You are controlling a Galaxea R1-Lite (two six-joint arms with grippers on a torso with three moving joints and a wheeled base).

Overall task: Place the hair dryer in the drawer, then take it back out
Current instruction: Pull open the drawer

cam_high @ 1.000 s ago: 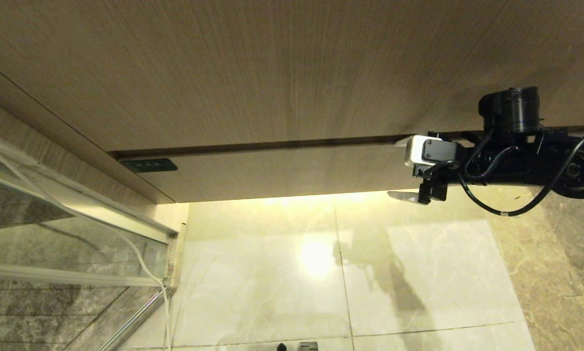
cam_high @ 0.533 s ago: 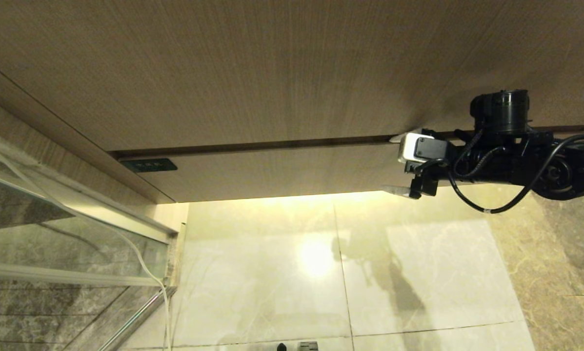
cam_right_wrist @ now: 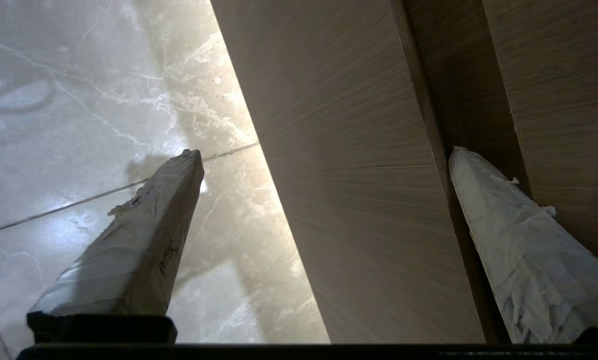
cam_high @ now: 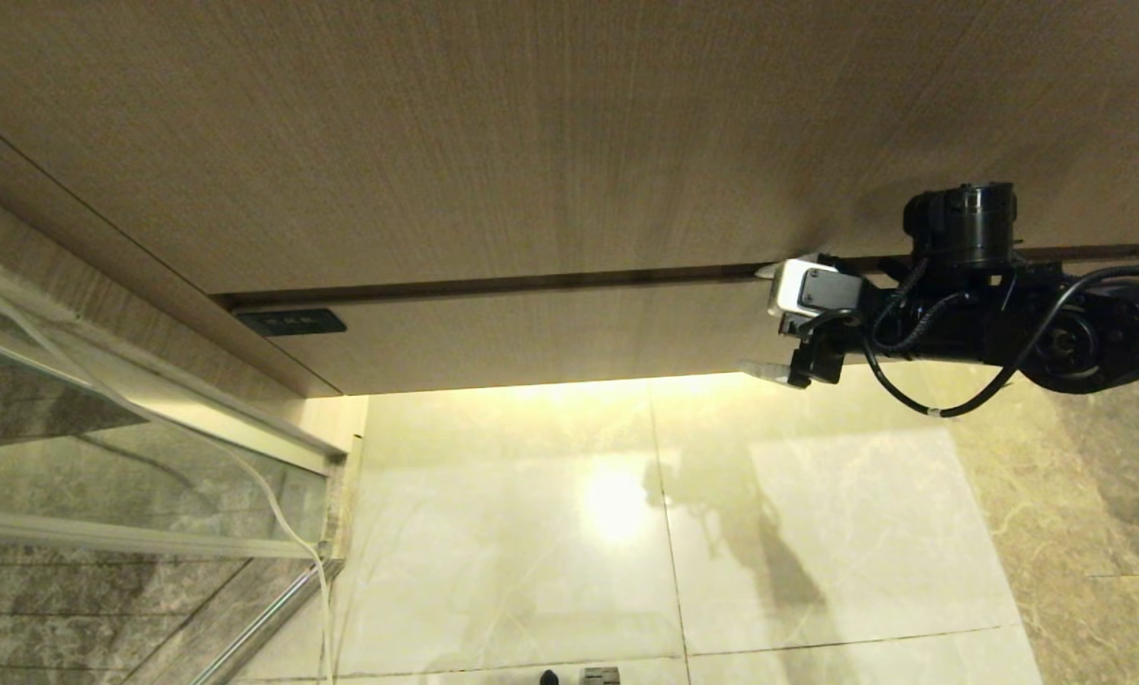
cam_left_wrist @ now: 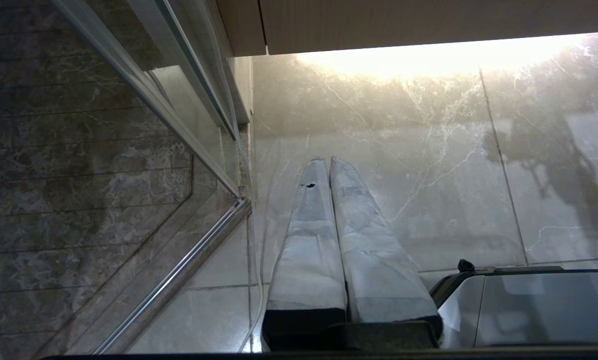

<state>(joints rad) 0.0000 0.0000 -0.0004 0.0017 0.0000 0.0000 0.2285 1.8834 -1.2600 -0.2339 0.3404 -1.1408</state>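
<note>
Drawer front (cam_high: 550,333) — a plain, handleless wood-grain panel — sits closed under the larger cabinet panel (cam_high: 531,143), with only a dark seam (cam_high: 493,283) between the 2. Its long axis runs level across the head view, its face turned outward over the lit marble floor (cam_high: 816,533).

Against that front, the right gripper (cam_high: 767,322) comes in from the robot's right, jaws spread wide: 1 taped finger (cam_right_wrist: 508,230) rests at the seam along the front's upper edge, the other (cam_right_wrist: 139,250) hangs below its lower edge, over the floor. Nothing is clamped yet.

Stiff, smooth and without a pull, the front likely offers no hold except its edges — the seam above or the lip below — and a taped fingertip could slip off.

No hair dryer shows in any view; its whereabouts cannot be told.

In front of the drawer's left end, the left gripper (cam_left_wrist: 328,165) is parked pointing down at the floor beside a glass shower panel (cam_left_wrist: 104,150), its 2 fingers pressed together, empty.
</note>
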